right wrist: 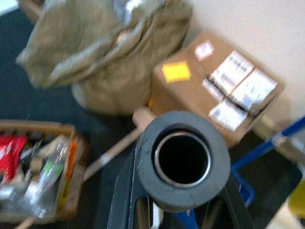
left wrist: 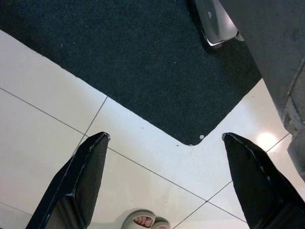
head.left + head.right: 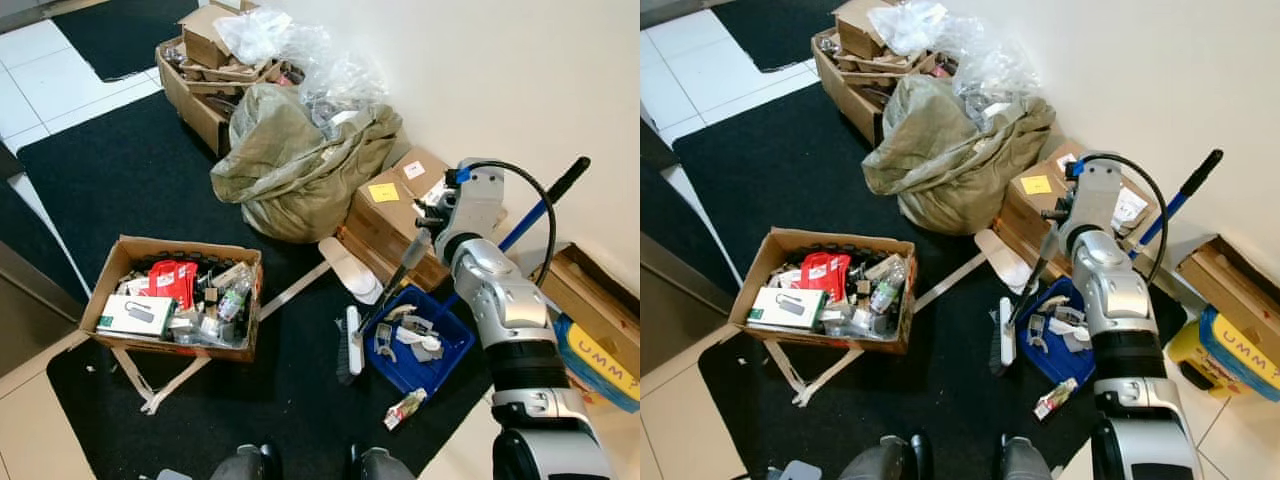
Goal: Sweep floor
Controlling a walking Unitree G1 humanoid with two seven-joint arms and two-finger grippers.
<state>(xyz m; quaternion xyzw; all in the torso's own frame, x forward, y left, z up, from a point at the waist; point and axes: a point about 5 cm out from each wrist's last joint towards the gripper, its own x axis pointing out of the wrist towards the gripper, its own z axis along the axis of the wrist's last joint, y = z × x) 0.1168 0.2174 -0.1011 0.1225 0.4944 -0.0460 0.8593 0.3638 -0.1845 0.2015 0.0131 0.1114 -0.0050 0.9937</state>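
A broom stands on the black mat, its brush head down beside a blue dustpan that holds scraps of litter. My right gripper is shut on the top of the broom's handle. In the right wrist view the handle's grey hollow end sits between the black fingers. The dustpan's blue stick with a black grip leans on the wall. My left gripper hangs open over white tiles and a mat corner.
An open cardboard box of odds and ends lies to the left. An olive sack and cardboard boxes line the wall. A wrapper lies on the mat near my feet. A person's slippered foot stands behind me.
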